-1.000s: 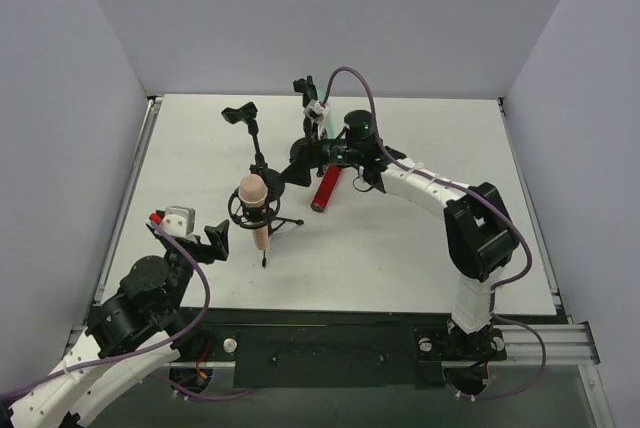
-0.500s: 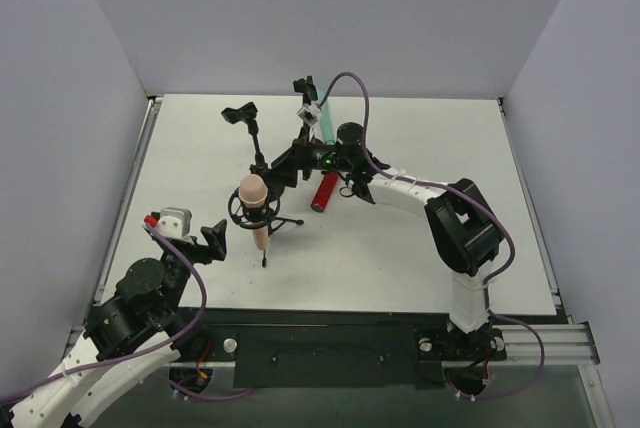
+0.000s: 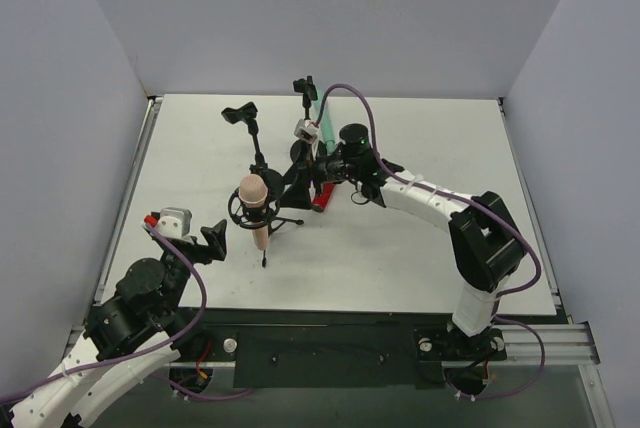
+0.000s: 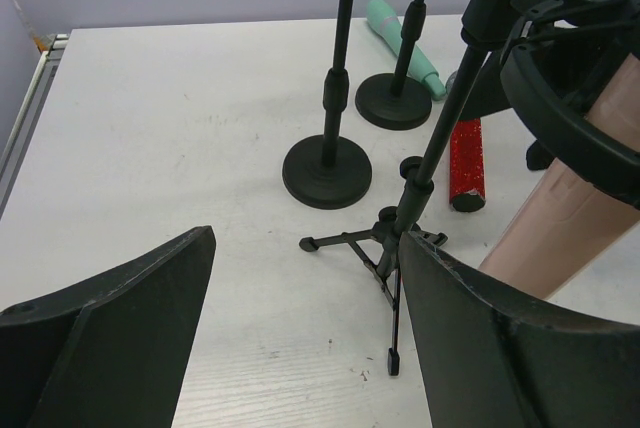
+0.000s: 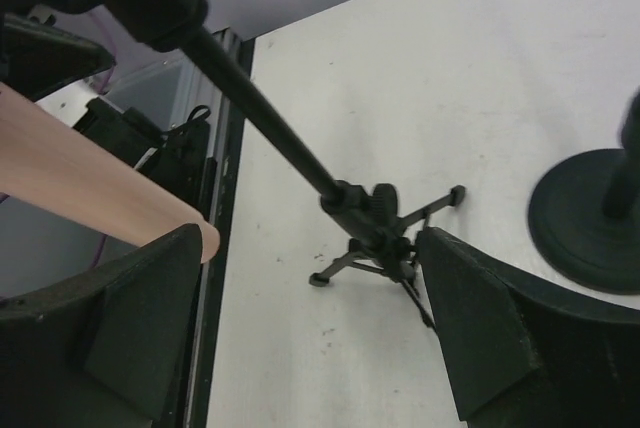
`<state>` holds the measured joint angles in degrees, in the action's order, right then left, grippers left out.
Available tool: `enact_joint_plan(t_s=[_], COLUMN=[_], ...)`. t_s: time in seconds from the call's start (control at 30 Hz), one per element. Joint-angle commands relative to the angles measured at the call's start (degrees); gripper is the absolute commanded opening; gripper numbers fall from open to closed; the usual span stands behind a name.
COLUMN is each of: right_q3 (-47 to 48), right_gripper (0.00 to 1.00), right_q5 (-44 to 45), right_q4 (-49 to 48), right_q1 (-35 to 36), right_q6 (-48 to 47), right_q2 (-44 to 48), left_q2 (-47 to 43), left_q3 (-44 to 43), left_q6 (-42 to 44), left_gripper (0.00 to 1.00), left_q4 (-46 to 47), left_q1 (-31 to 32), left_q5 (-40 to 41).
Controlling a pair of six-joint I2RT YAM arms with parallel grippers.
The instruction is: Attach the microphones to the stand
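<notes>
Peach-pink microphone sits in the tripod stand; red microphone and mint microphone lie on the desk; left hand and right hand gape, empty.

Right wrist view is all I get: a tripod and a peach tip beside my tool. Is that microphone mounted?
Observer: Yes. The peach microphone is held by the tripod stand, head up.
Operator: Where is the red one?
Observer: The red microphone lies flat on the table, in no stand.
Operator: And the green one?
Observer: The green microphone also seems to lie on the table, just behind the far stand's round base.
</notes>
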<state>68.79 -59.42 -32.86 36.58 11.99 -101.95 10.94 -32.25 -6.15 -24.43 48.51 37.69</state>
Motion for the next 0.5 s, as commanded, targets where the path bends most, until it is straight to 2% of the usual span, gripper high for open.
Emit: enact_joint_plan(t_s=[0.0,0.27,0.47], right_q3=[2.6,5.6,8.1], right_gripper=[0.84,0.82,0.78], right_q5=[-4.3,-2.7,-2.4], right_q4=[-2.0,-22.6,-27.5], right_q1=[2.5,2.9,3.7], right_q6=[-0.7,16.2,19.9], right_q2=[0.0,-5.7,-8.9], left_q2=[-0.4,-0.7,-0.7], left_q3=[-0.4,-0.4,-0.4], left_q6=[0.4,0.2,0.1], left_gripper=[0.86,0.86,0.85], left_q4=[1.4,1.4,1.3], left_q1=[-0.5,-0.6,-0.8], left_q5=[-0.3,-0.3,-0.4])
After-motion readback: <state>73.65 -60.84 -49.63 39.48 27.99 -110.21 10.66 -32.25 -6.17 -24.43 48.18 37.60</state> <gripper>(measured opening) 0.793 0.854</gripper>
